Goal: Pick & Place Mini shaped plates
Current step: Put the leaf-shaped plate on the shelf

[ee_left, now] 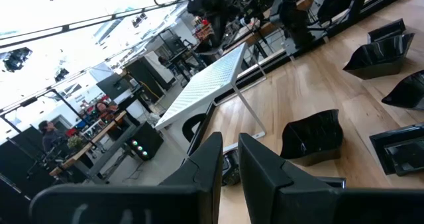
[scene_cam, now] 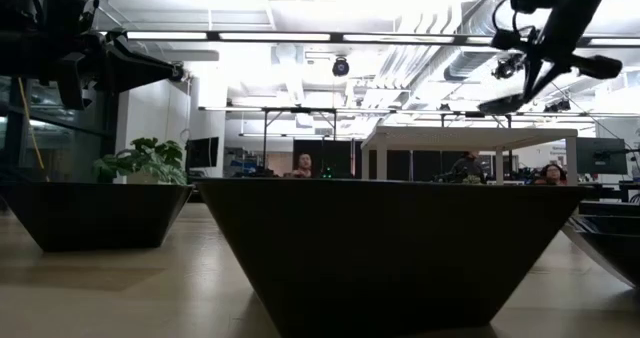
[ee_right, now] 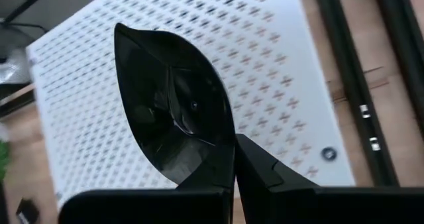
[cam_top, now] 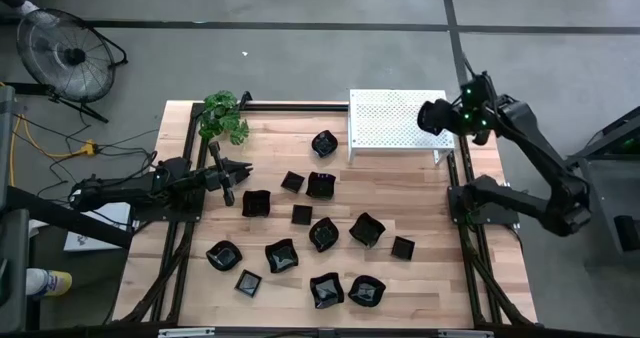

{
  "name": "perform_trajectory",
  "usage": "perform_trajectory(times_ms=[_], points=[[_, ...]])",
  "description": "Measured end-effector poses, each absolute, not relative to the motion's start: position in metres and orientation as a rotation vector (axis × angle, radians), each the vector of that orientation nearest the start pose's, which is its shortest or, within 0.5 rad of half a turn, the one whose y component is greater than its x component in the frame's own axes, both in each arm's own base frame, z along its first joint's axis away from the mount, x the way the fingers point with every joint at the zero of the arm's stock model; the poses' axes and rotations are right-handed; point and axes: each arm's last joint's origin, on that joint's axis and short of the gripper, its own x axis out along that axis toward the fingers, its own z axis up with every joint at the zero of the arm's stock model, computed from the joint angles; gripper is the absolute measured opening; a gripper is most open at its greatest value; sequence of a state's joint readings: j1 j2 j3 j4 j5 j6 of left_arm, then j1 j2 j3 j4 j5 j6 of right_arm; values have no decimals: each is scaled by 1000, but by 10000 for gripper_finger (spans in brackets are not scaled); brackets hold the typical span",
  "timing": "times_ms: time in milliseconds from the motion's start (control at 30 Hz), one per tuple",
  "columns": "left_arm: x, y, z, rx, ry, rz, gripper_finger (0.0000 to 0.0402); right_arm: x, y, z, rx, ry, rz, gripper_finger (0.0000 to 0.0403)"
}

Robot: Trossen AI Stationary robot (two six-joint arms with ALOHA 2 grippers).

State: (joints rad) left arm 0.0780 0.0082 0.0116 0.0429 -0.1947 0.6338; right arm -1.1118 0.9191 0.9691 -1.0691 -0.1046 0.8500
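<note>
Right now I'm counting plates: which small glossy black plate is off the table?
The glossy black plate pinched in the right gripper above the white perforated rack; all others lie on the wooden table.

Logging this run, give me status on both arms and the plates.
Right gripper shut on plate, above white rack. Left gripper empty, near-shut, table's left. Nothing blocking.

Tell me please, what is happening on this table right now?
The right gripper is shut on one small glossy black dish, holding it above the white perforated metal rack at the far side of the wooden table. The rack top looks bare. About fifteen other glossy black mini plates lie scattered on the table, and one sits beside the rack. The left gripper hangs empty near the table's left edge, close to a green plant.
</note>
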Motion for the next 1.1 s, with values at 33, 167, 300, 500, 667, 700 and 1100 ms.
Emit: perform_trajectory(times_ms=[33,167,300,500,667,700,1100], points=[[96,13,171,627,42,279,46,68,-138,302,1337,451,-1288,0],[96,13,171,627,42,278,46,64,-152,297,1352,447,-1297,0],[96,13,171,627,42,278,46,62,-165,292,1372,439,-1287,0],[96,13,171,627,42,278,46,56,-183,283,1405,456,-1299,0],[96,13,171,627,42,278,46,56,-187,278,1408,479,-1304,0],[96,13,171,627,42,278,46,56,-188,277,1411,490,-1304,0],[96,13,171,627,42,278,46,56,-187,276,1406,526,-1304,17]])
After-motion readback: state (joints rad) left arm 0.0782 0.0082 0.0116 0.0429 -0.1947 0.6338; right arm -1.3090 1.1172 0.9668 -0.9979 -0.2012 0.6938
